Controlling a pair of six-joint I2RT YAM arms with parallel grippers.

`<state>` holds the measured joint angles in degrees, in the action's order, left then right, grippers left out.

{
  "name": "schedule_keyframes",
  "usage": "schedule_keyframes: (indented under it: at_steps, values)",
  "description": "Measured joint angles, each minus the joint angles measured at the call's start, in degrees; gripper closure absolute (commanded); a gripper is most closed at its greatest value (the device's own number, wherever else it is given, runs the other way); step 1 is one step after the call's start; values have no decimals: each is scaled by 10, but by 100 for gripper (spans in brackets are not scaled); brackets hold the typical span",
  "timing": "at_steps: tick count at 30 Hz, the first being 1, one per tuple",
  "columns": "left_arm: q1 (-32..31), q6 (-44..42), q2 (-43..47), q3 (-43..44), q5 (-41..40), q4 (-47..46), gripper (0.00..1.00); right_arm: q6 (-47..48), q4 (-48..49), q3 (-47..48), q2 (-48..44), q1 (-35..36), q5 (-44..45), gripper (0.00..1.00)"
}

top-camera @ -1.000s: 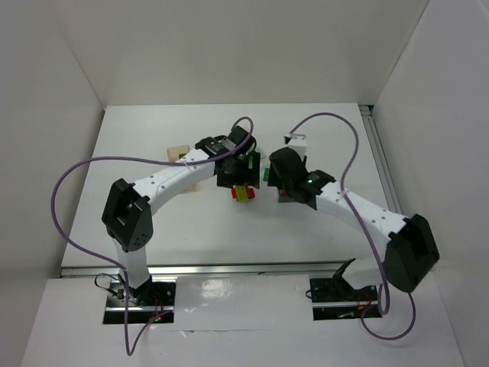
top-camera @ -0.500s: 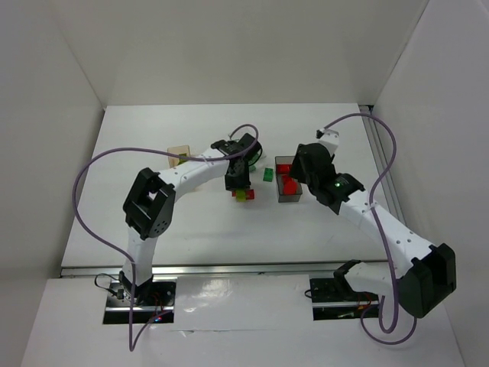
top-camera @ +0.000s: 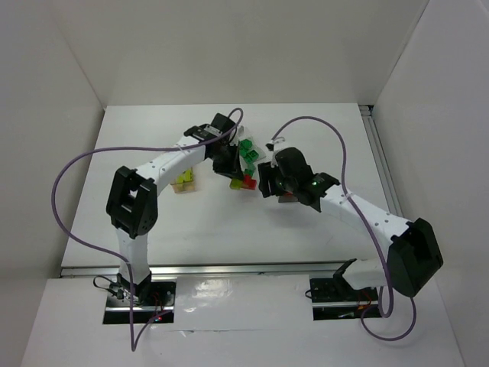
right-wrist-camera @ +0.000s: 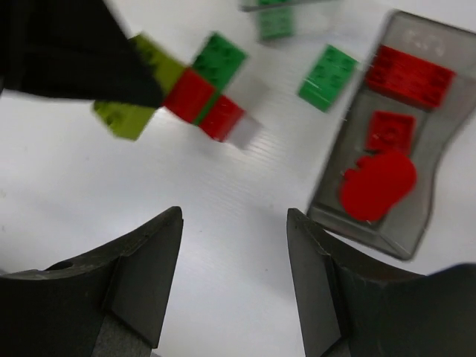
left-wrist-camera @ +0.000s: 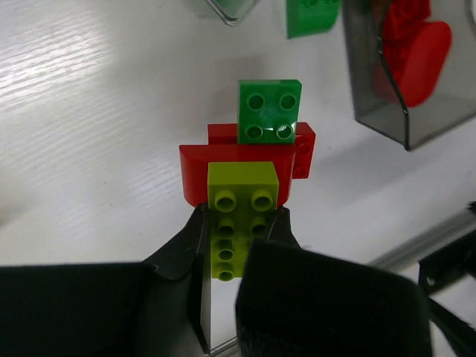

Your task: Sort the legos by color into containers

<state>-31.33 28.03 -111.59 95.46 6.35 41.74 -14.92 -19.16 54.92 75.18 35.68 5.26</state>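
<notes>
Legos (left-wrist-camera: 223, 160) are getting sorted, about halfway by our judging: reds (right-wrist-camera: 375, 182) are lying in the smoky bin (right-wrist-camera: 435, 186), greens in the clear bin (left-wrist-camera: 230, 11). Left gripper (left-wrist-camera: 238, 238) is clenching a yellow-green brick (left-wrist-camera: 239, 216) touching a red-green cluster. Right gripper (right-wrist-camera: 234, 223) is hanging released, empty. One green brick (right-wrist-camera: 327, 73) is lying loose.

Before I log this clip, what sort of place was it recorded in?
Probably a lab robot test cell: a white table boxed in by plain white walls, a left arm and right arm bolted to a metal rail at its near edge, with toy bricks and small bins on it.
</notes>
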Motion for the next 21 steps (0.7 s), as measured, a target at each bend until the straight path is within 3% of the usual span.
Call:
schedule_keyframes:
  at_steps: [8,14,21]
  values:
    - [32,-130,0,-2,169,5,100,89,38,0,37,80,-1,39]
    - [27,-173,0,-2,206,9,100,101,42,4,80,91,17,27]
    - [28,-202,0,-2,226,16,100,101,43,9,92,91,48,25]
